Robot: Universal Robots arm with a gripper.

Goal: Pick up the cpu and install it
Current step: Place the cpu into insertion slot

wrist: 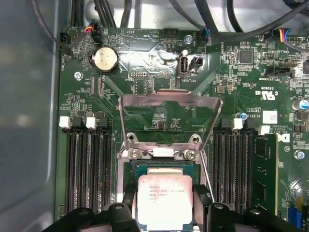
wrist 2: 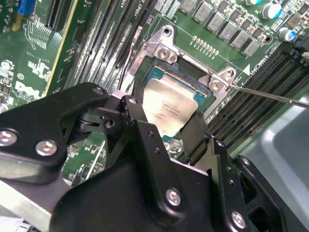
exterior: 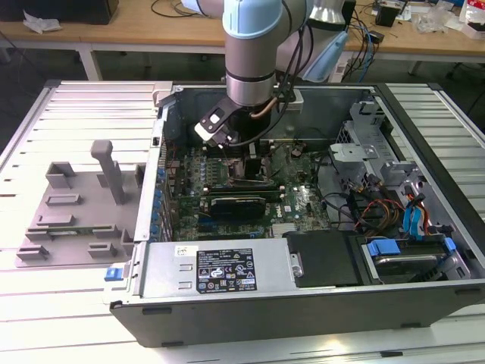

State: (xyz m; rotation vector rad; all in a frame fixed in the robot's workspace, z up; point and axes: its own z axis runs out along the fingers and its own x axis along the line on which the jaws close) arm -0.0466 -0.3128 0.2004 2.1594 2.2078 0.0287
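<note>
The cpu (wrist: 165, 200) apparently in the pincer (wrist: 164, 209), over socket (wrist: 145, 168)

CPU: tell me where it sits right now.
In both wrist views the cpu is held by the gripper at the open socket, next to the raised metal bracket, with memory slots on either side.

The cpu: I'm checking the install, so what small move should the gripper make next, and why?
Probably lower it slightly, straight down: the gripper holds the cpu by two edges over the socket, whose bracket stands open; I cannot tell whether it is seated.
</note>
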